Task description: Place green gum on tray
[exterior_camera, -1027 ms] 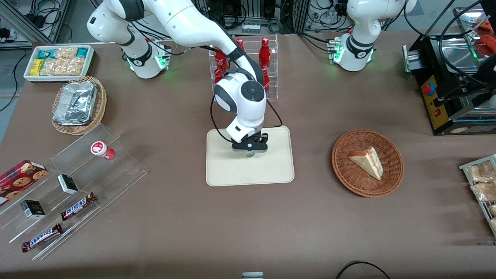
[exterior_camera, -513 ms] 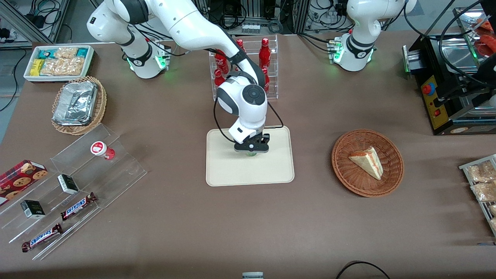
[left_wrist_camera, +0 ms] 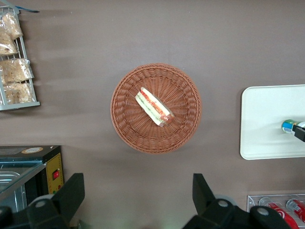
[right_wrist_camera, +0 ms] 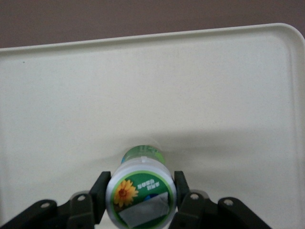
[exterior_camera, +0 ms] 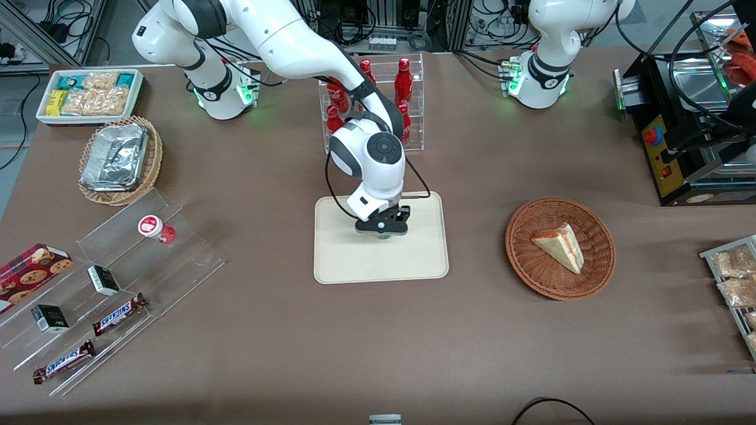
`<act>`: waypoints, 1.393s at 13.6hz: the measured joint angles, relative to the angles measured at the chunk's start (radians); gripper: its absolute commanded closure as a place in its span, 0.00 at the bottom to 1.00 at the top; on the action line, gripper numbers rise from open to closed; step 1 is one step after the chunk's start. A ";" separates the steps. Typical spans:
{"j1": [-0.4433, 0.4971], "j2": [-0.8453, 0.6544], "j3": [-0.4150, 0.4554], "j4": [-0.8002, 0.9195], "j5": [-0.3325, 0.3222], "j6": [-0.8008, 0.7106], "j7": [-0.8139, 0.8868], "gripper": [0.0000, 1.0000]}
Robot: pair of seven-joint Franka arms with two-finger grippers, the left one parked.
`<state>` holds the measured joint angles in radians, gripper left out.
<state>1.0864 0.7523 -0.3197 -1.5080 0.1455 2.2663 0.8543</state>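
Slightly shifted since a second ago, the gripper (exterior_camera: 381, 231) hangs low over the tray (exterior_camera: 336, 260), pinching the green gum (right_wrist_camera: 141, 189) by its lid. Lower until the base rests flat directly beneath, then release.

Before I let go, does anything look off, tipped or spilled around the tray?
Nothing stands out. The gripper is shut on the gum over the tray, fingers against its lid. No spill or damage shows on the tray. Whether the gum's base already touches the tray cannot be told.
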 measured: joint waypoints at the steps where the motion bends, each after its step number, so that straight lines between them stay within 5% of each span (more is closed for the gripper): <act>1: 0.000 0.002 0.000 0.000 0.000 0.000 0.000 0.00; 9: -0.054 -0.037 -0.011 0.025 0.000 -0.012 -0.008 0.00; 19: -0.259 -0.477 -0.021 -0.019 -0.044 -0.523 -0.234 0.00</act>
<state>0.8275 0.2749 -0.3411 -1.5268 0.1018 1.7431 0.6203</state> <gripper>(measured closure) 0.000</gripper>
